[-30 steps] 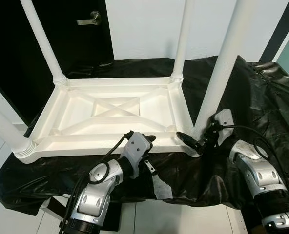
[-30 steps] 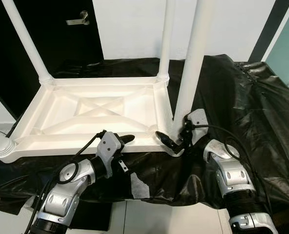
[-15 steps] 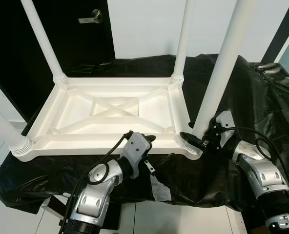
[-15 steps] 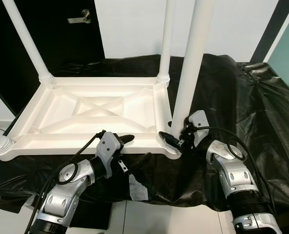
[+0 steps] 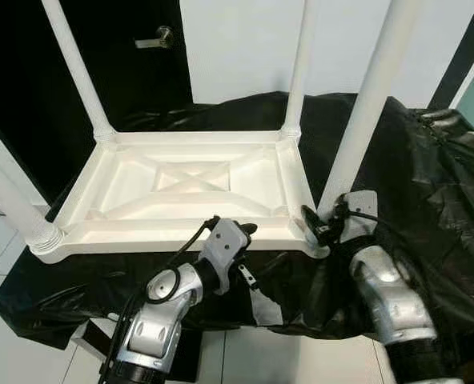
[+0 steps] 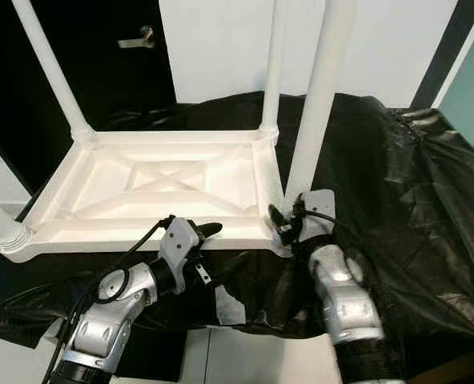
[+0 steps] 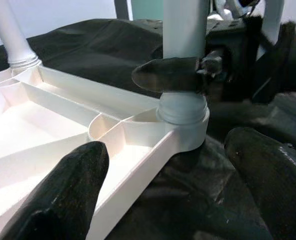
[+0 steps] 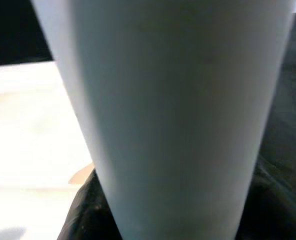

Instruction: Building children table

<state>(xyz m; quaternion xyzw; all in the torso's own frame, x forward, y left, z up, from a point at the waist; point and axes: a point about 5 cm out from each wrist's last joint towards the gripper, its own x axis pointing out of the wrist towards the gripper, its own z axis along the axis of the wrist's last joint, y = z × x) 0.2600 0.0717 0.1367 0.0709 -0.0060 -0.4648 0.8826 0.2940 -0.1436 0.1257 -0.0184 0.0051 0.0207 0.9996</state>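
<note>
- White children's table (image 5: 193, 180) upturned on black-draped surface (image 5: 429, 184), four legs up.
- Right gripper (image 5: 315, 228) clamped around near-right leg (image 5: 365, 120) just above its corner socket.
- Left gripper (image 7: 163, 200) fingers apart, at near edge of tabletop, holding nothing.

I can read no text, label, brand, number or sign anywhere in front of me. The white table (image 5: 197, 188) with its legs is plain plastic with no printing, the black sheet (image 5: 429, 176) under it carries no marks, and the dark door (image 5: 101, 56) behind shows no lettering.
</note>
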